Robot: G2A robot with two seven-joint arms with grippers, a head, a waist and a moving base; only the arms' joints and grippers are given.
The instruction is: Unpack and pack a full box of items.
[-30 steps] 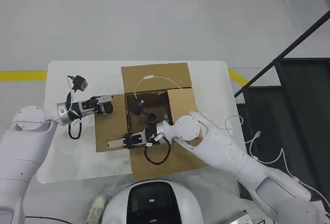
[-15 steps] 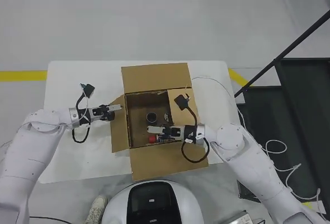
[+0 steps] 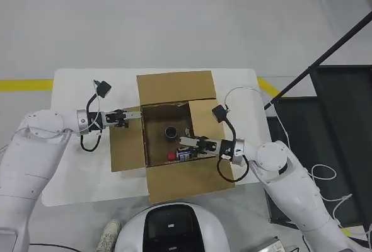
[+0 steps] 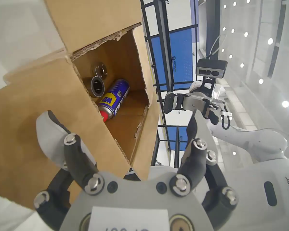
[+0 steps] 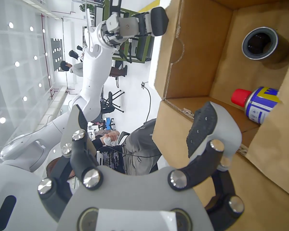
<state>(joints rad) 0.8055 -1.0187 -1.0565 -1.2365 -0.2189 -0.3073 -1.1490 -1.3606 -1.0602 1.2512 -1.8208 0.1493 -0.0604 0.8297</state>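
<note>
1. Two grippers, both with fingers spread wide and nothing held. The left gripper [image 3: 133,117] sits at the left flap of the box [image 3: 173,85] with the cardboard below its fingers. The right gripper [image 3: 187,141] hangs at the opposite wall, near the spray can [image 3: 180,154].
2. That can lies on its side on the box floor, close to the metal cylinder [image 3: 171,132]. It's a round body, so an off-centre pinch likely sends it rolling into a corner.
3. One right finger is close to the near flap, and dropping in could snag the cardboard and fold it over the can.
4. If the left gripper clamps and pulls, the box, with so little inside, may skid across the table [image 3: 79,82], or the flap may tear.
5. Both arms face each other across one narrow opening, so reaching in together risks a knock.
</note>
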